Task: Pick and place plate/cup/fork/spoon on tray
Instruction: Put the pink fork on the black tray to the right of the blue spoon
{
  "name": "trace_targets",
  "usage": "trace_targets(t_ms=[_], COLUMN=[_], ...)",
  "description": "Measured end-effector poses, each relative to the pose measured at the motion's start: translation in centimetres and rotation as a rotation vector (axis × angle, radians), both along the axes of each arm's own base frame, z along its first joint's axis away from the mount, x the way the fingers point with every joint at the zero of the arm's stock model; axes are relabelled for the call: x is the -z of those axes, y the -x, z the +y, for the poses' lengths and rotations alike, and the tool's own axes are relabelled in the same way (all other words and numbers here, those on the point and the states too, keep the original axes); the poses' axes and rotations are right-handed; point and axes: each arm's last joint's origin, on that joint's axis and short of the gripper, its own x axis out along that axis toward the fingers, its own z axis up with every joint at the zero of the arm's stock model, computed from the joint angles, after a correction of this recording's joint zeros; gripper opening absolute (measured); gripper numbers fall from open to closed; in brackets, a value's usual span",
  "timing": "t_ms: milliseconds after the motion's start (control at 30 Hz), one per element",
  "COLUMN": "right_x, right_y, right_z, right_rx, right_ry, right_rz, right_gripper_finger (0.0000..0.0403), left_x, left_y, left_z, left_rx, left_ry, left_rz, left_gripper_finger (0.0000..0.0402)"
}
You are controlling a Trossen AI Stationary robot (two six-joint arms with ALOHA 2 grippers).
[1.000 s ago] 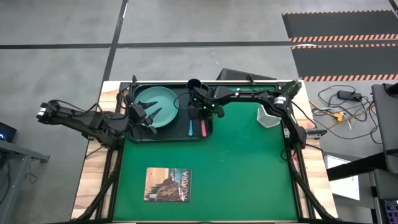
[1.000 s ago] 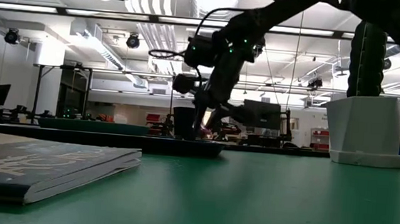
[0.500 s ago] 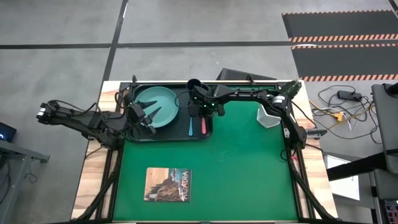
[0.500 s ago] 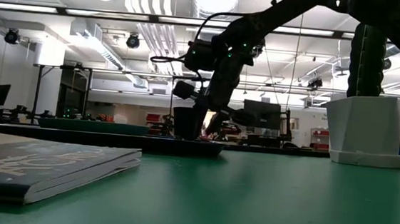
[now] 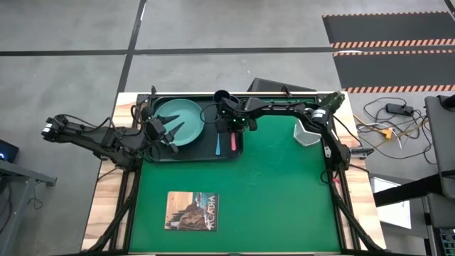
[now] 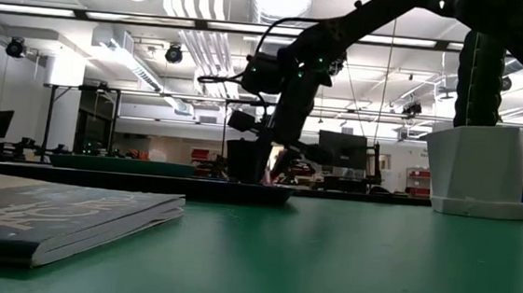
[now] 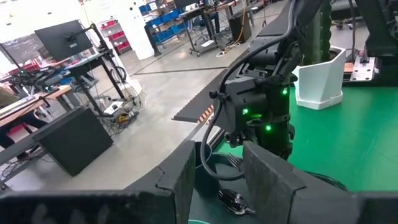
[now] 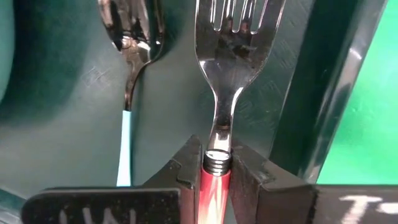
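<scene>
From above you see the black tray point(image 5: 153, 107) at the far left of the green mat point(image 5: 284, 199), with the teal plate point(image 5: 186, 114) on it, the dark cup point(image 5: 221, 95) at its far right corner, and the spoon point(image 5: 218, 146) and fork point(image 5: 232, 144) lying side by side near its right rim. Your right gripper point(image 5: 235, 129) is down over the fork's metal end, but the overhead picture hides how its fingers stand.

Your right wrist camera settles that: the right gripper point(image 8: 216, 171) is pinching the fork point(image 8: 233, 37) at the top of its red handle, tines pointing away, with the spoon point(image 8: 132, 37) just beside it on the tray floor and the tray point(image 8: 323, 93) rim on the other side.

The table-level view shows only the right arm reaching down beside the cup point(image 6: 240, 160), and the plate point(image 6: 120, 164) as a thin edge. It also shows a magazine point(image 6: 51, 209) close by and a white pot point(image 6: 478, 168).

Your left gripper point(image 5: 170, 131) hovers over the plate's left edge, fingers point(image 7: 177, 180) spread.
</scene>
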Motion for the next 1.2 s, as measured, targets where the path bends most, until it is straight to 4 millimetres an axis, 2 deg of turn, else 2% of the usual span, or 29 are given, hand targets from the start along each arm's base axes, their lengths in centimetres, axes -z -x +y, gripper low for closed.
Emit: trace_targets(t_ms=[533,967,1067,1200], right_x=[0.7,0.6,-0.1,-2.0], right_y=[0.1,0.1,0.1,0.2], right_z=[0.3,0.3,0.2,0.2], right_rx=[-0.027,-0.030,-0.048,-0.126], right_ry=[0.018,0.006,0.000,0.026], right_rz=[0.008,0.002,-0.014,-0.069], right_gripper_finger=[0.0048,0.0131,0.0140,0.0141], left_x=[0.0,0.0,0.0,0.0], left_y=[0.0,0.0,0.0,0.0], left_z=[0.0,0.0,0.0,0.0], left_rx=[0.000,0.000,0.000,0.000], left_ry=[0.000,-0.001,-0.001,-0.001], left_rz=[0.001,0.002,0.003,0.004], left_gripper_finger=[0.0116,0.0116,0.0116,0.0116])
